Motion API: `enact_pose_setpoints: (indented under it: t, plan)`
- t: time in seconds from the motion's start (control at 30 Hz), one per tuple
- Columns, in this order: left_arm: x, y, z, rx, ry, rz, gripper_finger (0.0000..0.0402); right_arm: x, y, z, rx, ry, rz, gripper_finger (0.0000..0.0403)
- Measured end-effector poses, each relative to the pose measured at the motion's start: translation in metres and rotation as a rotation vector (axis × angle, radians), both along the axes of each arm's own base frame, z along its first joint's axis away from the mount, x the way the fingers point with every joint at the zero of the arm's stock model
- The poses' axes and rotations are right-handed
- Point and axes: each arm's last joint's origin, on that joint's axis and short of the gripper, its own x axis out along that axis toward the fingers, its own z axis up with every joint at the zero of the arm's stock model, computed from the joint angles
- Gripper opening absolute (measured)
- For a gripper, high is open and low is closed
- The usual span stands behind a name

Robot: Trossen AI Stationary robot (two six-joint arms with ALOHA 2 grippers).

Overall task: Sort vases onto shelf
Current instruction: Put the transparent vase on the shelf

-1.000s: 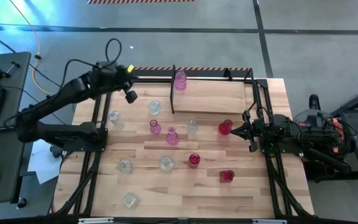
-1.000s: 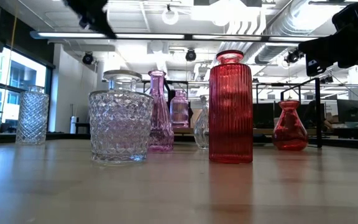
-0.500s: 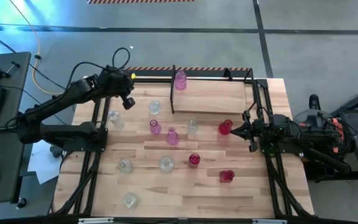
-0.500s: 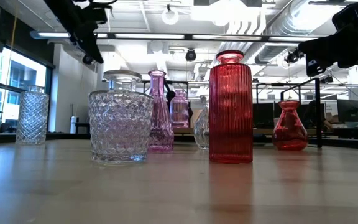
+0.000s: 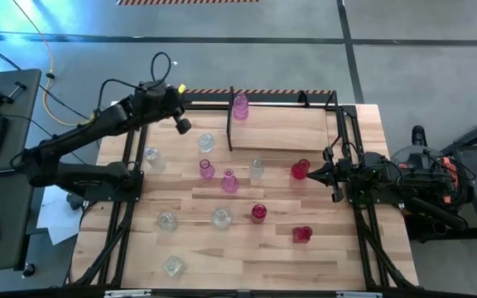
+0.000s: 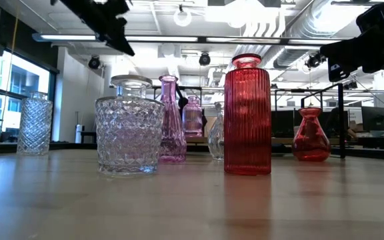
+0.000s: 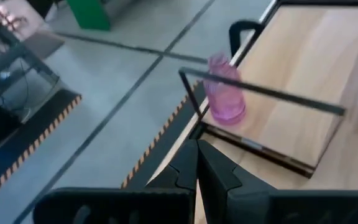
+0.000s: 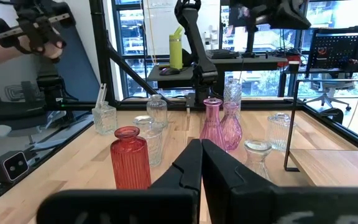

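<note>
The shelf (image 5: pixel 281 126) stands at the table's far edge, and one pink vase (image 5: pixel 240 106) rests on its far left corner, also seen in the left wrist view (image 7: pixel 224 94). Several clear, pink and red vases stand upright on the table, among them a clear one (image 5: pixel 206 142), a pink one (image 5: pixel 229 180) and a red one (image 5: pixel 259 213). My left gripper (image 5: pixel 182 109) hovers shut above the table's far left part, pointing toward the shelf. My right gripper (image 5: pixel 325 172) waits shut near the right edge, beside a red vase (image 5: pixel 301 170).
Black arm frames (image 5: pixel 127 199) run along both sides of the table. In the low view a clear faceted vase (image 6: pixel 129 127) and a tall red vase (image 6: pixel 247 115) stand nearest. A person's hand (image 8: pixel 33 31) with a controller shows beyond the table's near side.
My left gripper has swung a little toward the table's right, toward the shelf, and stays shut and empty. The vases have not moved.
</note>
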Motion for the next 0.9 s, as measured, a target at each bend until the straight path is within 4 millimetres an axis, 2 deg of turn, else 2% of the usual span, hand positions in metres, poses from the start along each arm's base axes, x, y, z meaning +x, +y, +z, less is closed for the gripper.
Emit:
enact_pose_setpoints:
  t: [0.2, 0.3, 0.43, 0.67, 0.8, 0.9]
  plan:
    - [0.012, 0.021, -0.032, -0.125, 0.138, 0.056, 0.0, 0.0, 0.0, 0.0, 0.0, 0.0, 0.0, 0.0]
    - [0.015, 0.02, -0.042, -0.175, 0.199, 0.05, 0.0002, 0.0, 0.0, 0.0, 0.0, 0.0, 0.0, 0.0]
    - [0.02, 0.012, -0.044, -0.203, 0.201, 0.035, 0.0024, 0.0, 0.0, 0.0, 0.0, 0.0, 0.0, 0.0]
    - [0.017, 0.011, -0.045, -0.195, 0.238, 0.076, 0.01, 0.0, 0.0, 0.0, 0.0, 0.0, 0.0, 0.0]
    - [0.005, -0.001, -0.048, -0.326, 0.352, 0.068, 0.0132, 0.0, 0.0, 0.0, 0.0, 0.0, 0.0, 0.0]
    - [-0.007, -0.013, -0.05, -0.425, 0.484, 0.081, 0.0137, 0.0, 0.0, 0.0, 0.0, 0.0, 0.0, 0.0]
